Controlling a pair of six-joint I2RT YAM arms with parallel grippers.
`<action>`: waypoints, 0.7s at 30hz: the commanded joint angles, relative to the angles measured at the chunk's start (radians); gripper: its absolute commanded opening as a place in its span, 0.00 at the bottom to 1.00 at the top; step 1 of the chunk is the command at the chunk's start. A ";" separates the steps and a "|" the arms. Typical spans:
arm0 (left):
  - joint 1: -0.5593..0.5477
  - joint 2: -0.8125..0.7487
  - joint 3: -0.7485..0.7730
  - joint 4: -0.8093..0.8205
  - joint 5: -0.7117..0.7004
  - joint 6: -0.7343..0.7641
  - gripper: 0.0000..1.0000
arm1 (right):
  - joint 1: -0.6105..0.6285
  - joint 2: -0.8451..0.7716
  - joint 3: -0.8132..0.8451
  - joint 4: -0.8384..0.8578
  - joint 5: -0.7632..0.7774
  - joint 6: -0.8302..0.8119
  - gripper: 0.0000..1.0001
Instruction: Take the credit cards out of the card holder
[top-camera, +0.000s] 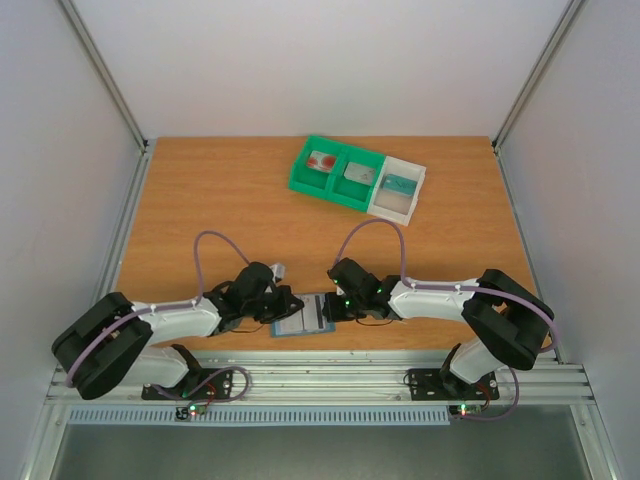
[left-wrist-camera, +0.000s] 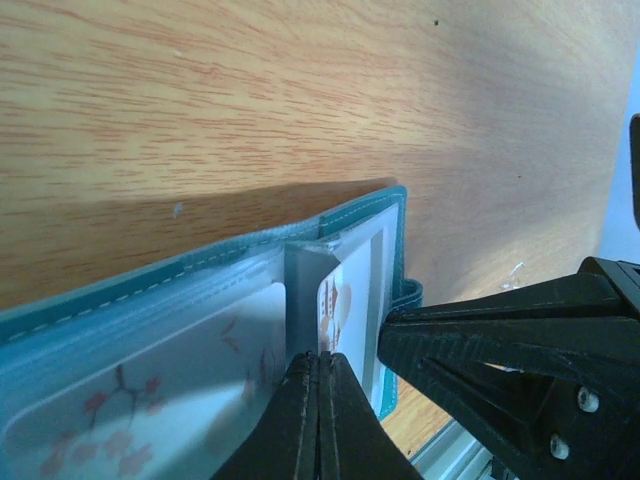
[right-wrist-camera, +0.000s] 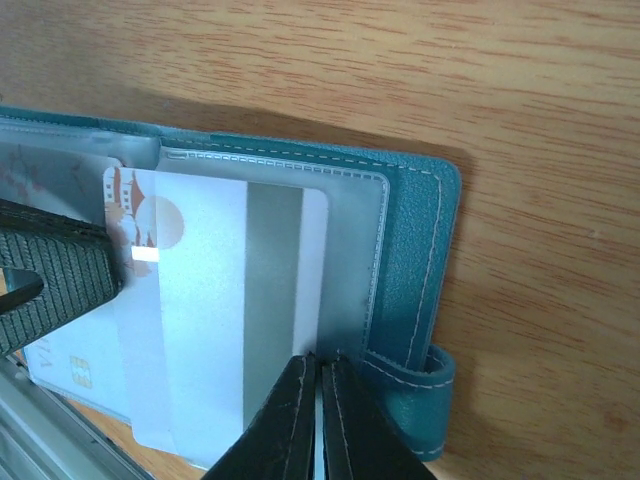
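1. Left jaws: pressed together, pinching white card (left-wrist-camera: 338, 300) at its edge.
2. Right jaws: pressed together, tips on right half of holder (right-wrist-camera: 410, 250).
3. Holder: I see it open, flat on table (top-camera: 230, 200), near edge, between both arms.

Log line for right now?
left fingers: shut on white card | right fingers: shut on card holder | card holder: open

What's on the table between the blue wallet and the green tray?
Nothing: the top view shows only bare wooden table between the card holder and the green tray.
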 joint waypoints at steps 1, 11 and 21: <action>-0.004 -0.048 0.022 -0.056 -0.035 0.037 0.00 | 0.006 0.028 -0.027 -0.043 0.040 0.009 0.04; 0.000 -0.082 0.036 -0.117 -0.040 0.066 0.00 | 0.007 0.009 -0.017 -0.068 0.047 0.008 0.04; 0.002 -0.074 0.021 -0.064 -0.005 0.048 0.00 | 0.007 -0.067 0.030 -0.091 -0.042 0.004 0.08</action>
